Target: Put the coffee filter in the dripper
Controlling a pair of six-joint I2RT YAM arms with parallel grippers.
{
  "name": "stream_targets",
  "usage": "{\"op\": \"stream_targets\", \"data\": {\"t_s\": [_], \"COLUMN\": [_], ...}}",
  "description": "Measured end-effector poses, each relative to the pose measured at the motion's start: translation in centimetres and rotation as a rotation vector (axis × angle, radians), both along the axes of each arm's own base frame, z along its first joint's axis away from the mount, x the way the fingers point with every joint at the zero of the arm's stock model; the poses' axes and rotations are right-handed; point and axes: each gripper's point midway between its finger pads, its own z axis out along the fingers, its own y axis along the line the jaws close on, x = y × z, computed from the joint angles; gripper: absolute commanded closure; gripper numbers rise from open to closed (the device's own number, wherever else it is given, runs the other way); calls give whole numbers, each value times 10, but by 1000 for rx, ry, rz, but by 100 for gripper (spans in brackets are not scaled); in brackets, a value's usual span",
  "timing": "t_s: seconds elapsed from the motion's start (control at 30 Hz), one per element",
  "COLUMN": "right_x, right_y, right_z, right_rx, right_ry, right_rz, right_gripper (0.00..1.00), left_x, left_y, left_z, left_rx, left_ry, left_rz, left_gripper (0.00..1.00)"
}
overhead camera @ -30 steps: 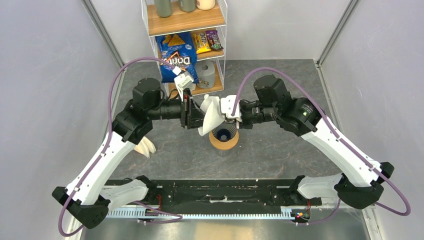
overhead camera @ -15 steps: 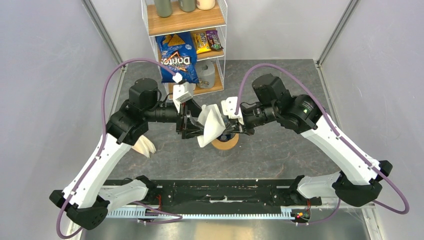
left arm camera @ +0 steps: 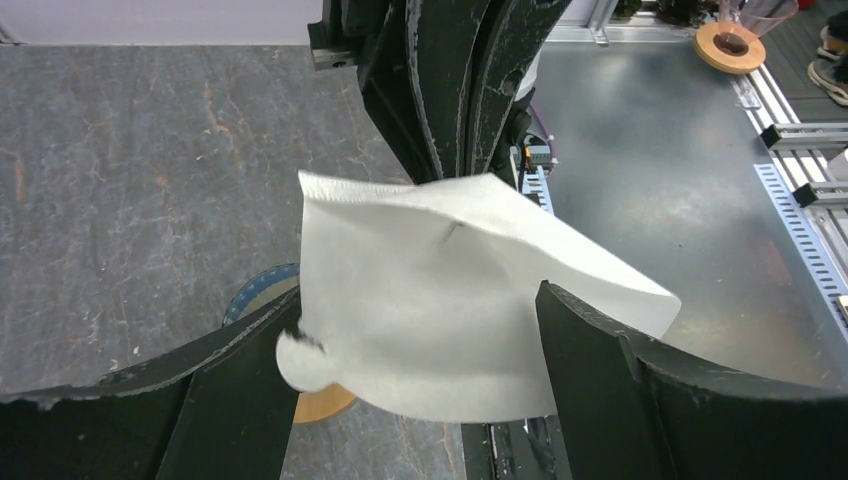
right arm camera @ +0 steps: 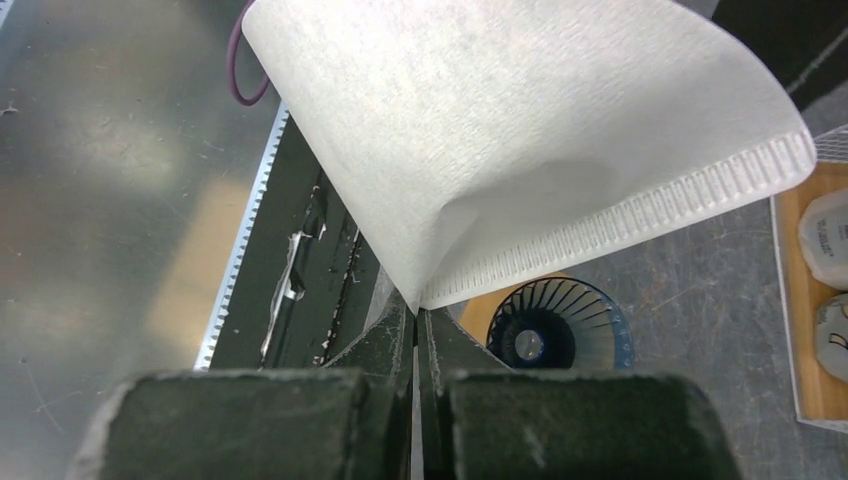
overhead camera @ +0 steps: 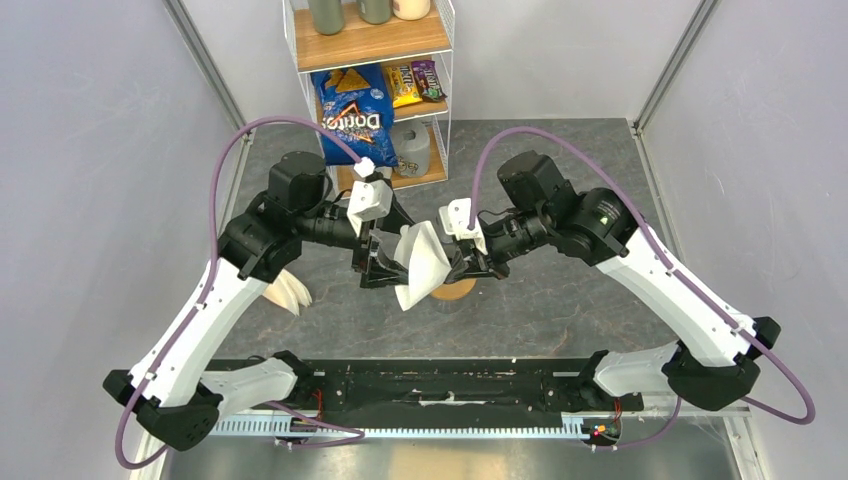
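Note:
The white paper coffee filter (overhead camera: 420, 265) hangs in the air between my two grippers, opened into a loose cone. My right gripper (overhead camera: 452, 268) is shut on its seam corner; the right wrist view shows the jaws (right arm camera: 418, 320) pinched on the filter (right arm camera: 520, 130). My left gripper (overhead camera: 385, 265) is open, and its fingers straddle the filter (left arm camera: 440, 300) on both sides. The dark blue ribbed dripper (right arm camera: 555, 325) stands on a wooden ring (overhead camera: 455, 291) just below the filter. In the top view it is hidden, and only its rim (left arm camera: 255, 290) shows in the left wrist view.
A fanned bundle of cream filters (overhead camera: 290, 292) lies on the table by the left arm. A wire shelf rack (overhead camera: 370, 60) with a Doritos bag (overhead camera: 355, 110) stands at the back. A black rail (overhead camera: 440, 385) runs along the near edge.
Both grippers and the filter have moved a little toward the near side, and the filter now covers the dripper in the top view. The left wrist has turned.

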Motion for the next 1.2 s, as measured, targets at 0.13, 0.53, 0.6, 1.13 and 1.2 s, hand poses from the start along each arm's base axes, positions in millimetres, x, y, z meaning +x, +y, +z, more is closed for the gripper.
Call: {"op": "stream_targets", "data": {"t_s": [0.13,0.53,0.6,1.13,1.2], "right_x": [-4,-10,-10,-13,-12], "right_y": [1,4,6,4,3], "right_z": [-7,-14,-15,-18,-18], "right_rx": [-22,-49,-52,-73,-77], "right_ry": [28,88,102,133,129], "right_rz": [15,31,33,27,20], "right_gripper": [100,100,100,53,38], "left_x": [1,-10,-14,-24,-24], "left_y": [-5,-13,-15,-19,-19], "left_z": [-4,-4,-4,-2,-2], "left_rx": [10,7,3,-12,-12], "left_ry": [6,-33,-49,-136,-141], "left_rz": [-17,-76,-94,-151,-149], "left_gripper": [11,17,19,96,98]}}
